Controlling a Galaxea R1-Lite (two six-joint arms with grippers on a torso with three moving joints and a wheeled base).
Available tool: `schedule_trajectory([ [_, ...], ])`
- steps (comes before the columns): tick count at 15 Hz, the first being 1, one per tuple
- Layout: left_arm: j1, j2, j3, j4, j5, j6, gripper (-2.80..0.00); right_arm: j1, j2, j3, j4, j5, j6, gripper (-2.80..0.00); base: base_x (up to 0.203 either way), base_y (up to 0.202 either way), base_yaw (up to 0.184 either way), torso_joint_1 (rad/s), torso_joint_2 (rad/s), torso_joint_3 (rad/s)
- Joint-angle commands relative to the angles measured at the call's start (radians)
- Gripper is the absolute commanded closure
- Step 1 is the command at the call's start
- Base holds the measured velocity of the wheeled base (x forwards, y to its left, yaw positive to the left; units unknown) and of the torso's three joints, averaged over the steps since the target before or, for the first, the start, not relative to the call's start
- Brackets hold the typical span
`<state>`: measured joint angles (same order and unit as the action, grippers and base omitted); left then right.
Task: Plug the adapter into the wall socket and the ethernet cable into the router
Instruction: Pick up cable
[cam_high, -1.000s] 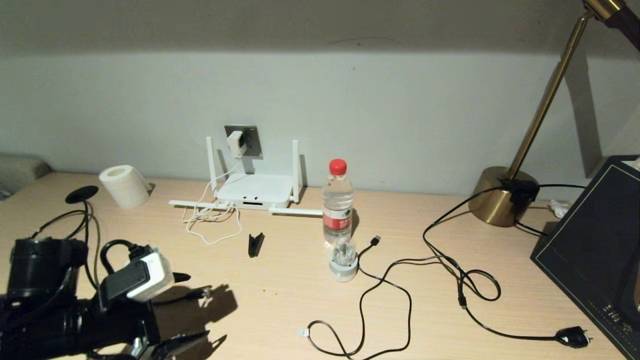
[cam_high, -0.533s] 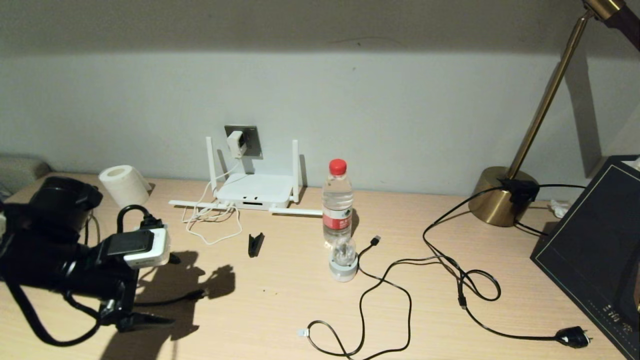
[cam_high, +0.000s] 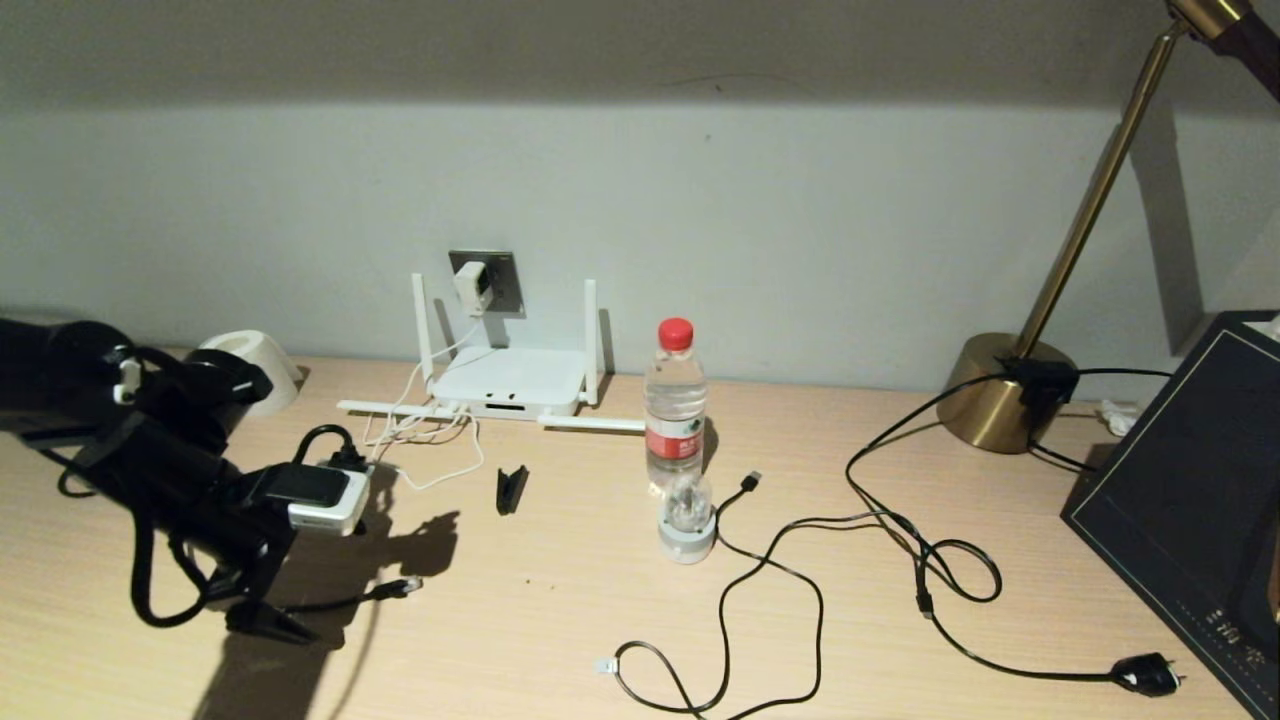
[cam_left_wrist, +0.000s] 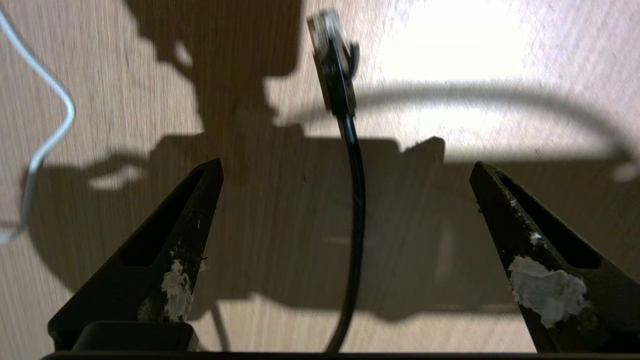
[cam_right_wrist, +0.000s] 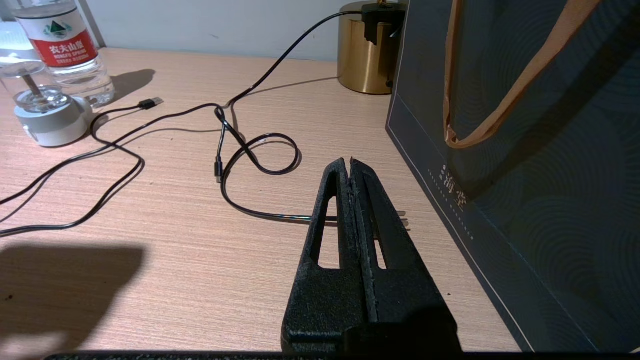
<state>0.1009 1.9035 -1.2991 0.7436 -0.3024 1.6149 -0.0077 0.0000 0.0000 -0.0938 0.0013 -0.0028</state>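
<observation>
The white adapter (cam_high: 469, 285) sits in the grey wall socket (cam_high: 500, 283), and its white cord (cam_high: 425, 470) loops down to the white router (cam_high: 510, 383) below. The ethernet cable (cam_high: 345, 600) lies on the desk at the left, ending in a clear connector (cam_left_wrist: 329, 52). My left gripper (cam_high: 262, 615) hangs just over that cable, open. In the left wrist view the cable (cam_left_wrist: 355, 210) runs between the spread fingers of the left gripper (cam_left_wrist: 346, 169), untouched. My right gripper (cam_right_wrist: 348, 164) is shut and empty, low over the desk beside a dark bag; it is out of the head view.
A water bottle (cam_high: 675, 405), a small glass piece on a grey base (cam_high: 687, 522) and a black clip (cam_high: 512, 488) stand mid-desk. Black USB-tipped cable (cam_high: 750, 481) and a black plug (cam_high: 1145, 675) sprawl right. Brass lamp base (cam_high: 1000, 395), dark bag (cam_high: 1190, 500), paper roll (cam_high: 262, 352).
My left arm has swung away from the desk's front edge toward the wall and turned its open gripper down over the ethernet cable. The cable and everything else have stayed put.
</observation>
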Motion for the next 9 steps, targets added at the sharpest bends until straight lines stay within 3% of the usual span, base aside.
schedule_trajectory([
  [1,-0.033,0.060,-0.027,0.007,-0.001,0.004,-2.80,0.000,0.000,0.035,-0.001,0.000,0.000,0.00,0.000,0.000,0.000,0.000,0.00,0.000],
  [5,-0.060,0.089,-0.051,0.010,-0.001,-0.044,-2.80,0.000,0.002,0.035,-0.001,0.000,0.000,0.00,0.000,0.000,0.000,0.000,0.00,0.000],
  [9,-0.067,0.114,-0.057,0.007,-0.001,-0.049,-2.80,0.000,0.000,0.035,-0.001,0.000,0.000,0.00,0.000,0.000,0.000,0.000,0.00,0.000],
])
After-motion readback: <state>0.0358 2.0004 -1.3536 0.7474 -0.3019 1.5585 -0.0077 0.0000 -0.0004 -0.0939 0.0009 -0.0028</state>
